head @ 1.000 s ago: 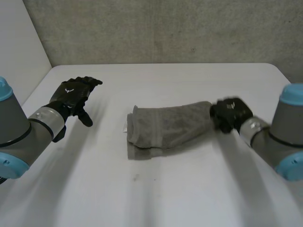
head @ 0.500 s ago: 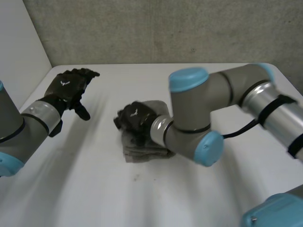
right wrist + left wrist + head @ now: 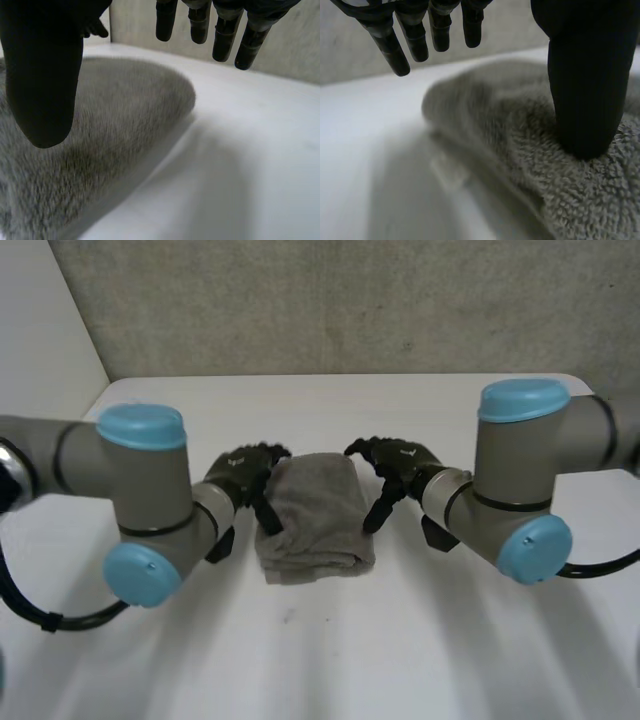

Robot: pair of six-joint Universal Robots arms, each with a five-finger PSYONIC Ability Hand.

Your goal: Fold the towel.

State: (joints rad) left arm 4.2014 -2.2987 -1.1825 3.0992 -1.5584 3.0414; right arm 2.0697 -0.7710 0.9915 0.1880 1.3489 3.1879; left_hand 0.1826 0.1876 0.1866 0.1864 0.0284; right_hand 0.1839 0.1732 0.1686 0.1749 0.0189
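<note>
A grey towel lies folded into a small thick bundle at the middle of the white table. My left hand is at the towel's left edge, open, its thumb just over the towel while its fingers hang straight above the table beside it. My right hand hovers at the towel's right edge, open, with its thumb just over the towel and its fingers held straight and free.
A grey wall runs along the table's far edge. Bare white table lies in front of the towel and on both outer sides of the arms.
My right hand carried the towel's right end over to the left, let go and drew back to the right edge. My left hand came in from the far left to the towel's left edge.
</note>
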